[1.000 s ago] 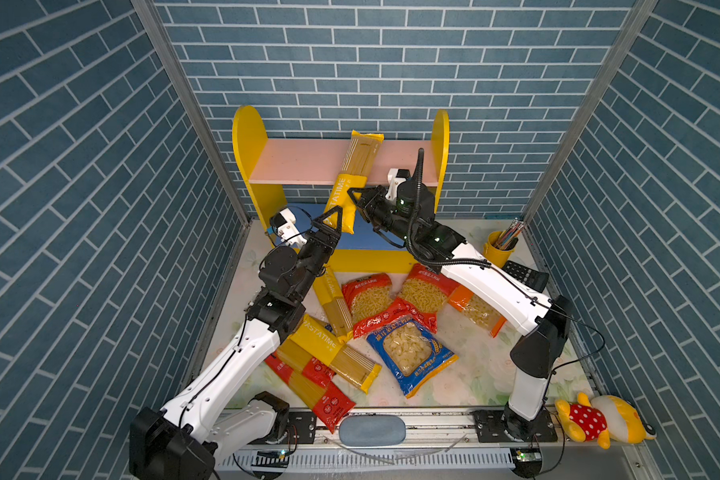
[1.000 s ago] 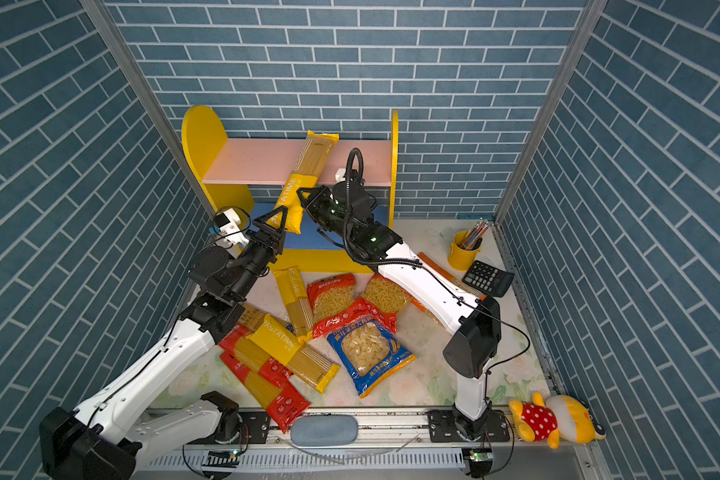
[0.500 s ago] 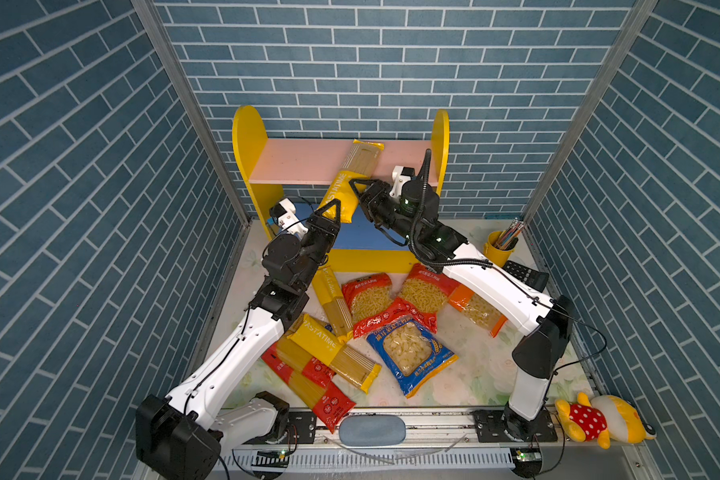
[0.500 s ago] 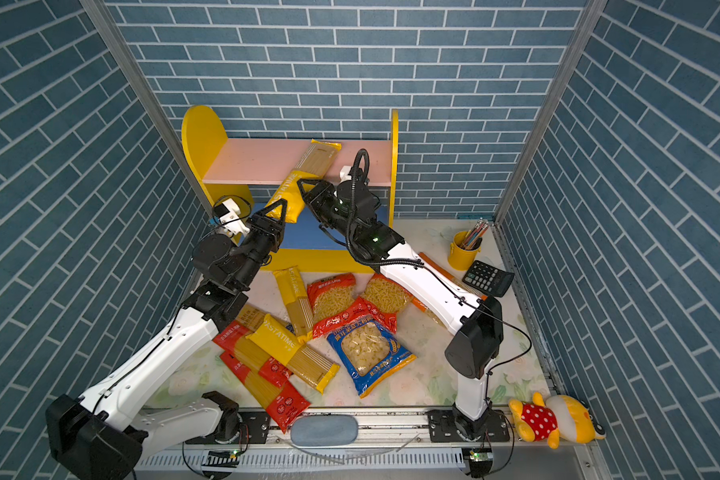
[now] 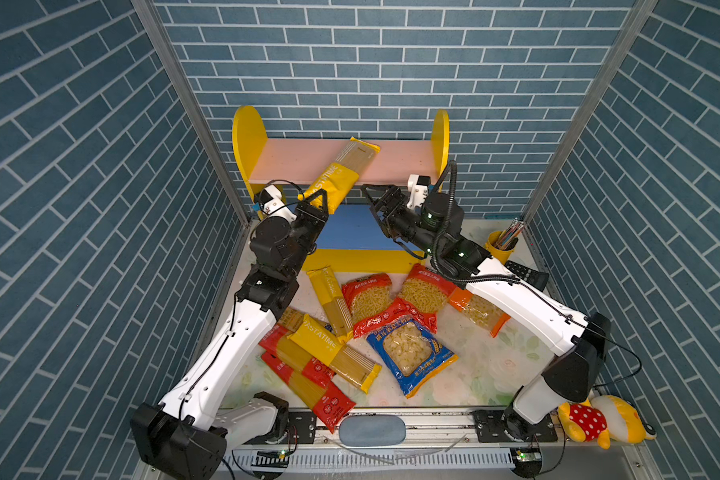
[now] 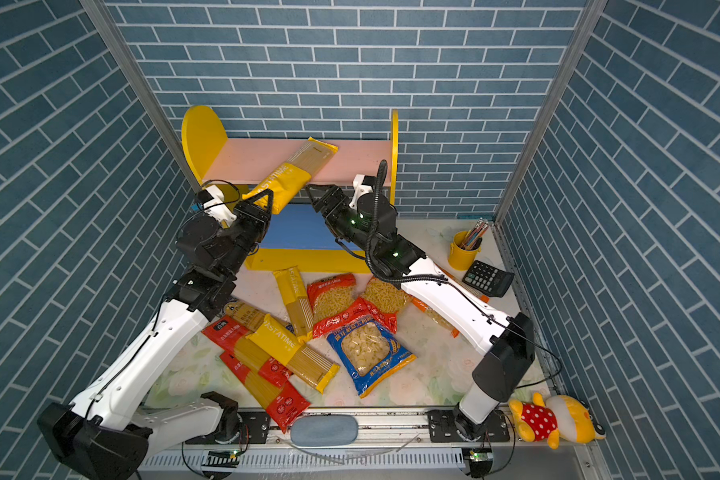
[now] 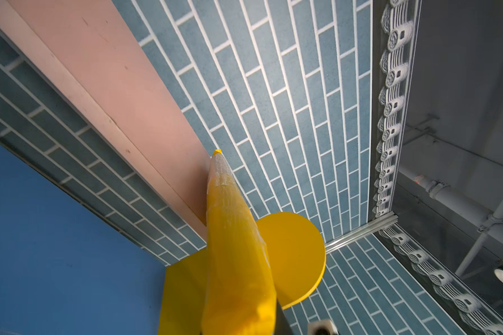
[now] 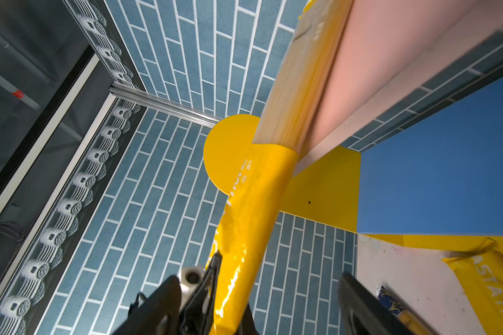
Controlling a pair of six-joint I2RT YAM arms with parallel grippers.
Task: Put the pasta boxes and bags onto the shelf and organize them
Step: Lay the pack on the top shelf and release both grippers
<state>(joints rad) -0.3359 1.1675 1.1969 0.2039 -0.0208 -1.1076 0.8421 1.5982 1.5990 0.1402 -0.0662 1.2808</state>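
Now | left tool is pinching the long yellow plastic spaghetti pack, steadying its overhang on the pink upper shelf board | right tool is hanging spread.

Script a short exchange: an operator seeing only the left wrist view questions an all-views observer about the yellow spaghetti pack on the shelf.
Operator: How does the pack lie on the board?
Observer: In both top views the yellow spaghetti pack crosses the pink board slantwise, its yellow end overhanging the front edge.
Operator: Is the other hand holding it?
Observer: No; the right hand stands open, gripping nothing.
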